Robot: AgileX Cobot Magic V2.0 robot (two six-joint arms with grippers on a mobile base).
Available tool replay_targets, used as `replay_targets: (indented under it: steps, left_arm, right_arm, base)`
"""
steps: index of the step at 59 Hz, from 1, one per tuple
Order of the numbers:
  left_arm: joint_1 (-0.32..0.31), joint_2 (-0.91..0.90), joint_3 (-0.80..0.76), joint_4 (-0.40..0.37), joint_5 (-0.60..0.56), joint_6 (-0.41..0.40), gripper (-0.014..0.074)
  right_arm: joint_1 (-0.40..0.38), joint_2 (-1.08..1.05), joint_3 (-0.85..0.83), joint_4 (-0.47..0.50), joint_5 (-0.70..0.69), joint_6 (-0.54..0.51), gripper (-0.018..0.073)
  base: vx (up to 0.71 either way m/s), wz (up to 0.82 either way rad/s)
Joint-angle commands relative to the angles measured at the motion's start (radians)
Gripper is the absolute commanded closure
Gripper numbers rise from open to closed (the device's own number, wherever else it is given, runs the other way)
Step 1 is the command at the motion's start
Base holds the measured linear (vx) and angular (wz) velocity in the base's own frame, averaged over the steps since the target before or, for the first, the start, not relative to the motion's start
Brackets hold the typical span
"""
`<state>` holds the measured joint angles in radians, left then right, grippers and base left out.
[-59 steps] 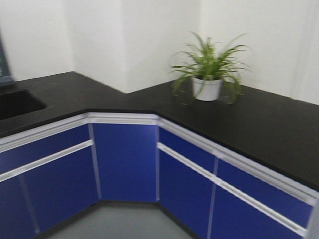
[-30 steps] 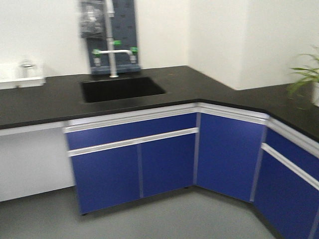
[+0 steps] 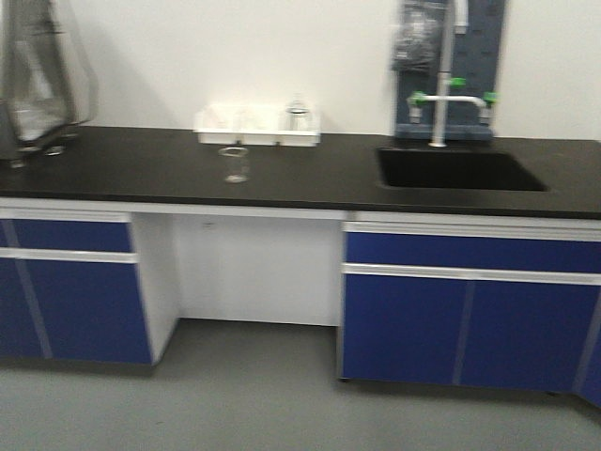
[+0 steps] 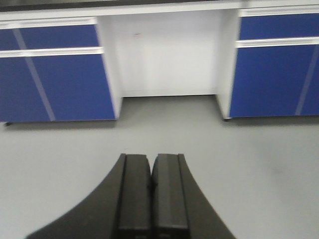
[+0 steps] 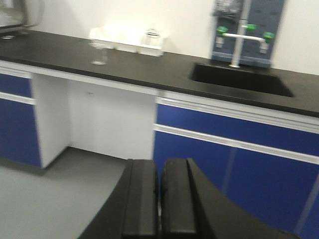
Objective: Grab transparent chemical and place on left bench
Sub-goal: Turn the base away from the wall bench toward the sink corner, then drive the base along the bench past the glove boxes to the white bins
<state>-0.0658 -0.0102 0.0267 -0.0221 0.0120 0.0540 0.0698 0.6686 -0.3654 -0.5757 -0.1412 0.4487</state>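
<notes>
The black counter (image 3: 113, 169) carries the clear beaker (image 3: 235, 164), seemingly the transparent chemical, far ahead and left of the right fingers (image 5: 141, 199), which like the left fingers (image 4: 134, 196) are pressed together empty, so arriving unopened could topple it.

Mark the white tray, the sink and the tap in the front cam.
white tray (image 3: 258, 138), front-facing view, on its front wall.
sink (image 3: 460, 171), front-facing view, on the bare basin floor.
tap (image 3: 438, 122), front-facing view, on the white upright pipe.
</notes>
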Motion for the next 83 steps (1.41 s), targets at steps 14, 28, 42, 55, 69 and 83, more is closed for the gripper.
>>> replay_targets:
  steps: [14,28,42,55,69,83]
  left_arm:
    - [-0.002,-0.019,0.016,-0.001,-0.078,-0.008,0.06]
    - [-0.002,-0.019,0.016,-0.001,-0.078,-0.008,0.06]
    - [-0.002,-0.019,0.016,-0.001,-0.078,-0.008,0.06]
    - [-0.002,-0.019,0.016,-0.001,-0.078,-0.008,0.06]
    - [-0.002,-0.019,0.016,-0.001,-0.078,-0.008,0.06]
    - [-0.002,-0.019,0.016,-0.001,-0.078,-0.008,0.06]
  right_arm:
    - [-0.002,-0.004,-0.027,-0.002,-0.065,0.001,0.0562]
    - [-0.002,-0.004,-0.027,-0.002,-0.065,0.001,0.0562]
    - [-0.002,-0.004,-0.027,-0.002,-0.065,0.001,0.0562]
    - [-0.002,-0.004,-0.027,-0.002,-0.065,0.001,0.0562]
    - [-0.002,-0.004,-0.027,-0.002,-0.064,0.001,0.0562]
    - [-0.002,-0.004,-0.027,-0.002,-0.064,0.001,0.0562]
  base:
    - [0.04,0.68]
    - [0.15,0.5]
    - [0.2,0.42]
    - [0.25,0.37]
    - [0.32,0.4]
    - [0.38,0.36]
